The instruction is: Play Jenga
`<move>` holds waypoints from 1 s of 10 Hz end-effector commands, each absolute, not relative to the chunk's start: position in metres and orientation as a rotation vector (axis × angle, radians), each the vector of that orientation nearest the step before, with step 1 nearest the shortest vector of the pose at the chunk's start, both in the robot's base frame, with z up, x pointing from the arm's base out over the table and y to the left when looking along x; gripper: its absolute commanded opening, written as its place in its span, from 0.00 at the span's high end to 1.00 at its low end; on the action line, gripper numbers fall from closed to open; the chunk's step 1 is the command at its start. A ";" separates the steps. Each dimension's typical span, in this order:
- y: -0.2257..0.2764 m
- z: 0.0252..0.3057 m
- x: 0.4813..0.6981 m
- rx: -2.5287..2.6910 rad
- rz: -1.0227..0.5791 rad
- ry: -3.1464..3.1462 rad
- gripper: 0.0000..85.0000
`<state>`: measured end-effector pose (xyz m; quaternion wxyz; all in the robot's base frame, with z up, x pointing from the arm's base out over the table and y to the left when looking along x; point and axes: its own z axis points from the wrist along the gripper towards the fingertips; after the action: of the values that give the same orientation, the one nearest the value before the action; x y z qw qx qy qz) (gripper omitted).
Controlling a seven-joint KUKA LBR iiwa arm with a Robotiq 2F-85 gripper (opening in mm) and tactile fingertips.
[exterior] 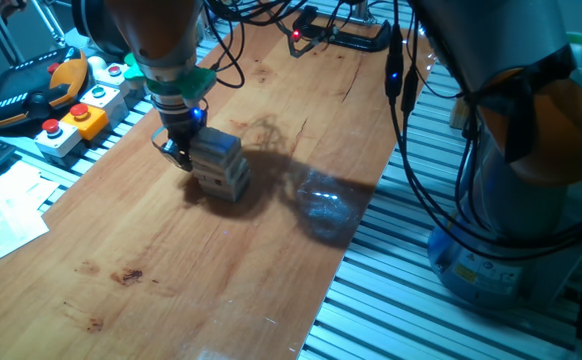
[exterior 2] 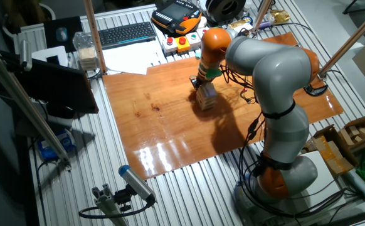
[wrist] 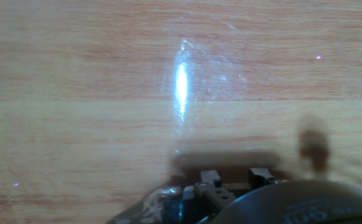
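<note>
Item: Jenga tower [exterior: 221, 163], pale wood blocks in crosswise layers, standing whole on the wooden counter [exterior: 171, 290], touching or just beside the fingers [exterior: 178, 152] on their far side from the button boxes [exterior: 81, 115]. No loose block seen; by this showing, no block is drawn out yet and the play is barely begun. Fingers: low, level with the tower's upper layers; a little apart. Room: broad bare board lies beyond the tower and toward the near edge; button boxes, pendant [exterior: 26, 90] and papers [exterior: 1, 215] crowd the edge behind the fingers.
</note>
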<state>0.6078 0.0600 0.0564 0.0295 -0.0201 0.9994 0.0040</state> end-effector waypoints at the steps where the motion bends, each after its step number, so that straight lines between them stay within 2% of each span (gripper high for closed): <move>1: 0.060 0.057 0.607 -0.062 0.013 3.082 0.99; 10: 0.058 0.052 0.601 -0.061 0.024 3.077 0.99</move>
<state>0.6007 0.0582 0.0525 0.0317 -0.0200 0.9993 0.0078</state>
